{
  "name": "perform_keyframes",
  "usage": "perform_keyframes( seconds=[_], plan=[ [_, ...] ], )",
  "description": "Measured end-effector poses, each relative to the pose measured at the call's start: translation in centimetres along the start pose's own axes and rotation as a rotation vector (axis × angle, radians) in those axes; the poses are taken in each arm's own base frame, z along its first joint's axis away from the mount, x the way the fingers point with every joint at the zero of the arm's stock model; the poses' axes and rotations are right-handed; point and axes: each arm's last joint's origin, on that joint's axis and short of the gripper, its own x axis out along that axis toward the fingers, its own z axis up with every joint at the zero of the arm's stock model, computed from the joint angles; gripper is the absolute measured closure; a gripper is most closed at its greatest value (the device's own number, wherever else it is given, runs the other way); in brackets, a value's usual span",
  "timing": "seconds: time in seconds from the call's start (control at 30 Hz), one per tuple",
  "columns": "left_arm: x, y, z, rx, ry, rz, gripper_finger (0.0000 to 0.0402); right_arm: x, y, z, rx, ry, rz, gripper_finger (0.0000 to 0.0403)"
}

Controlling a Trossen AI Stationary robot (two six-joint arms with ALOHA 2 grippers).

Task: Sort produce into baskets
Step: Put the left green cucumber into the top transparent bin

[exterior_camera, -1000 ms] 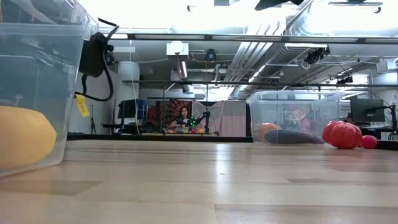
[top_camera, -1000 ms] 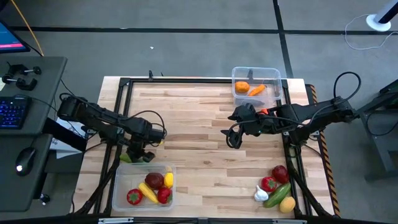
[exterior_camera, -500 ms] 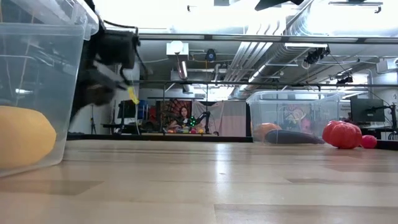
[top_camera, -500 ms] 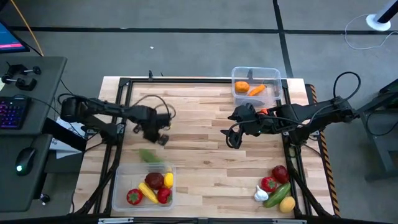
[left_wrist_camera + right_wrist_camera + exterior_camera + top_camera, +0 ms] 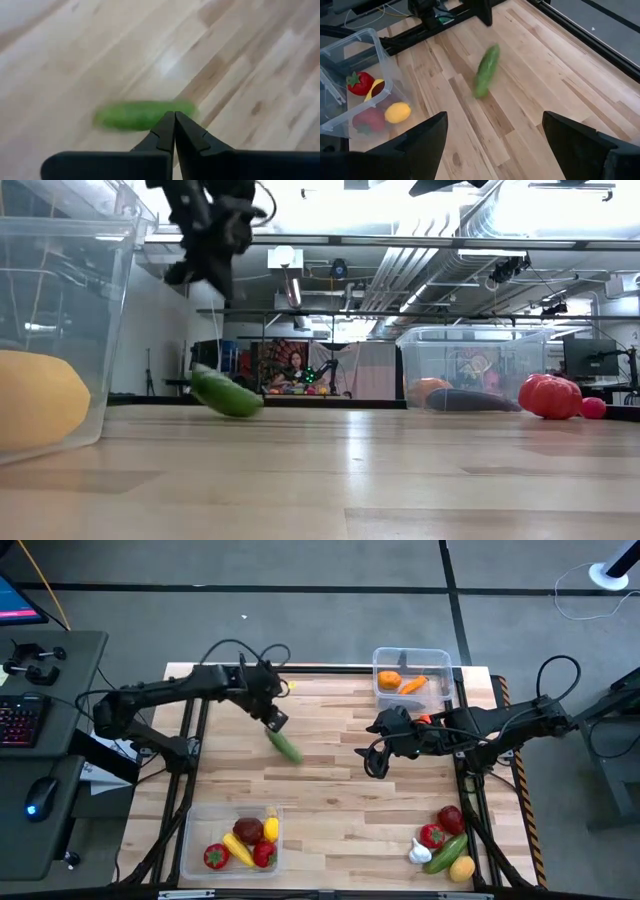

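A green cucumber (image 5: 285,745) hangs tilted over the wooden table left of its middle. It also shows in the low view (image 5: 227,393), the left wrist view (image 5: 142,114) and the right wrist view (image 5: 486,70), blurred in each. My left gripper (image 5: 273,720) is shut, holding it dangling, just beyond the cucumber's far end, and stands well above it in the low view (image 5: 205,265). My right gripper (image 5: 374,752) hovers open and empty right of the table's middle. A clear basket (image 5: 195,840) with red, yellow and purple produce stands near left. A second basket (image 5: 440,665) with orange pieces stands far right.
A pile of loose produce (image 5: 445,840) lies at the near right corner: red pieces, a green cucumber, white garlic and a yellow lemon. Black frame rails (image 5: 195,740) run along the table's sides. Bare wood lies between the two arms.
My left gripper has swung from beside the near-left basket toward the far edge and the right, rising. The cucumber, which lay by that basket's far left corner, has travelled across the wood toward the table's middle and turned about.
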Motion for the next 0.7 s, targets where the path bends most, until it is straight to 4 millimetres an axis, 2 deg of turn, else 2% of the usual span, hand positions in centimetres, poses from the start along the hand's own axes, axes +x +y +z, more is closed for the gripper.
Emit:
perform_keyframes(
  seconds=[0.17, 0.4, 0.53, 0.7],
  plan=[
    [-1.3, -0.8, 1.5, 0.057, -0.107, -0.044, 0.0401, 0.0, 0.0, 0.0, 0.012, 0.000, 0.000, 0.0087],
    [-1.0, -0.2, 2.2, 0.093, -0.130, -0.033, 0.0392, 0.0, 0.0, 0.0, 0.019, 0.000, 0.000, 0.0087],
    [-0.9, 0.4, 2.5, 0.158, -0.133, -0.017, 0.0359, 0.0, 0.0, 0.0, 0.020, -0.001, 0.000, 0.0087],
    [0.1, 1.1, 3.1, 0.162, -0.099, -0.031, 0.0284, 0.0, 0.0, 0.0, 0.064, -0.001, 0.000, 0.0087]
  ],
)
